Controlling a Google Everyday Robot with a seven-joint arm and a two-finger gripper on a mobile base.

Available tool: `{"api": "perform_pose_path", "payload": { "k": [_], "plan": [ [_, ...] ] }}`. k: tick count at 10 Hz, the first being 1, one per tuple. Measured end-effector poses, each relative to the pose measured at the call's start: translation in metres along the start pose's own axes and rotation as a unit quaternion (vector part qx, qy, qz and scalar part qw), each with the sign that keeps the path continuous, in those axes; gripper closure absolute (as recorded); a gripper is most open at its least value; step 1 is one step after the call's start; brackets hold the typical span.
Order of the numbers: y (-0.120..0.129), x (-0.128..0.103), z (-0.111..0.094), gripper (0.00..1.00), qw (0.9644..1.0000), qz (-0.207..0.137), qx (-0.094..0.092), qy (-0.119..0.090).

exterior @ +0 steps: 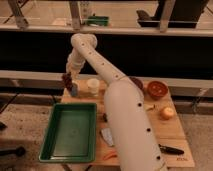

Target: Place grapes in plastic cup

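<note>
My gripper [68,76] is at the back left corner of the wooden table [165,131], at the end of the long white arm. It is shut on the grapes [66,81], a small dark reddish bunch hanging under it. The grapes hang just above and slightly left of the plastic cup [74,90], a small pale blue-grey cup standing upright. The cup's inside is hidden from this view. A white cup [93,86] stands just right of the plastic cup.
A green tray [70,132] lies on the front left of the table. A red bowl [156,90] is at the back right, and a round yellow-orange fruit [166,113] sits in front of it. A black-handled knife [172,149] lies at the front right. The arm's forearm covers the table's middle.
</note>
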Motion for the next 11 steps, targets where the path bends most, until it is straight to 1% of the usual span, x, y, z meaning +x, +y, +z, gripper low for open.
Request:
{"api": "perform_pose_path", "payload": {
  "k": [5,11],
  "plan": [
    [0.004,-0.001,0.009,0.97,0.9999,-0.005,-0.015,0.000],
    [0.009,0.001,0.022,0.97,0.9994,-0.005,-0.035,-0.007]
  ]
}}
